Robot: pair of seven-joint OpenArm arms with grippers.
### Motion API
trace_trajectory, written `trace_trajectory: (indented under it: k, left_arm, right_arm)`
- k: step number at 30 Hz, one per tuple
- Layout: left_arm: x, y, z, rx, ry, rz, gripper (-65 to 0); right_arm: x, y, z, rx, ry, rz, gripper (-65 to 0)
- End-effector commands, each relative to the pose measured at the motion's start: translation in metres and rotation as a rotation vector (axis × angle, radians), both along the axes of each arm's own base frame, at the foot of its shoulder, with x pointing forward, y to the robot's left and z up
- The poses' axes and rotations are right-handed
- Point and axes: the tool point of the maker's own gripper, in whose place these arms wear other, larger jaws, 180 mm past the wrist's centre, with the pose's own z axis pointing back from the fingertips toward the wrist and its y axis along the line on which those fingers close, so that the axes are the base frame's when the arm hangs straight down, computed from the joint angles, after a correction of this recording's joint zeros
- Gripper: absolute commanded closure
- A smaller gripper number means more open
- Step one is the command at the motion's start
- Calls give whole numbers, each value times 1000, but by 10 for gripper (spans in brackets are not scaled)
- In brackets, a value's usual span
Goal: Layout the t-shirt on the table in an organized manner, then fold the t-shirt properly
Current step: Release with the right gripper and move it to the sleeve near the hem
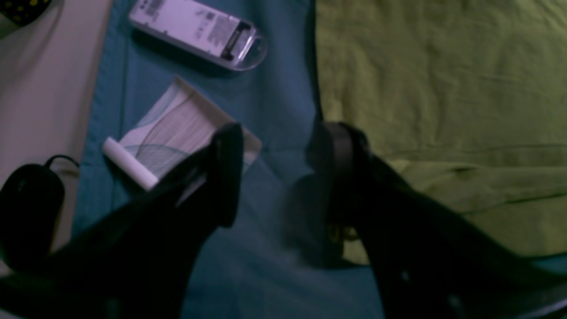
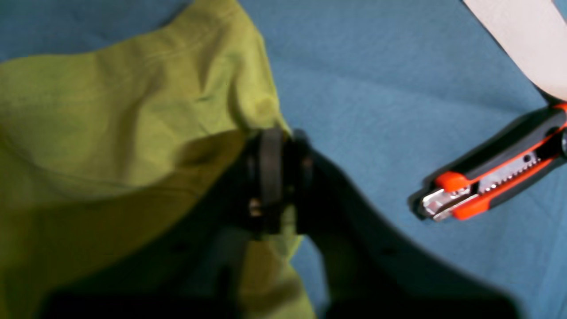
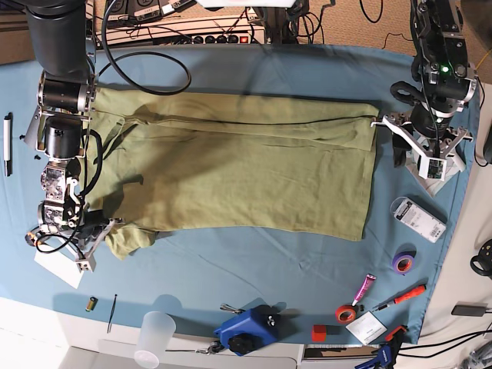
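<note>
The olive-green t-shirt (image 3: 246,165) lies spread wide across the teal-covered table (image 3: 231,269), with a fold along its far edge. My right gripper (image 2: 279,177) is shut on the shirt's edge, and the cloth (image 2: 110,133) bunches up around its fingers. In the base view that gripper (image 3: 104,228) sits at the shirt's near-left corner. My left gripper (image 1: 283,177) is open well above the blue cloth, at the side edge of the t-shirt (image 1: 443,88). One finger (image 1: 341,168) stands over the shirt's border and nothing is between the two.
An orange-and-black utility knife (image 2: 491,177) lies right of the right gripper. A white plastic case (image 1: 199,31), a card with a white tube (image 1: 177,128) and a black mouse (image 1: 26,208) lie by the left gripper. Tape rolls (image 3: 402,262), a blue tool (image 3: 246,329) and a cup (image 3: 154,338) line the near edge.
</note>
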Motion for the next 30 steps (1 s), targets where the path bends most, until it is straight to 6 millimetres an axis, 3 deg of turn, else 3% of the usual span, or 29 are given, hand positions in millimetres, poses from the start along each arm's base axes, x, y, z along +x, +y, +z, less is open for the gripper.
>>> trace_trajectory:
  k: [1,6,9,18,21,30]
  left_arm:
    - [4,1,11,8,-43,-7,-283]
    - [5,1,12,8,-47,-6,-284]
    - [5,1,12,8,-48,-7,-283]
    - [6,0,13,7,-54,-7,-283]
    - [6,0,13,8,-54,-7,-283]
    - [6,0,13,7,-55,-7,-283]
  right_arm:
    - [17,-7,27,-6,-73,-5,0]
    - [11,-9,24,-15,-33,-21,0]
    - [12,-11,32,-30,-33,-34,0]
    - [13,1,86,-126,-131,-7,0]
    - [1,6,87,-153,-128,-5,0]
    - [-60,11,59,-225,-93,20,0]
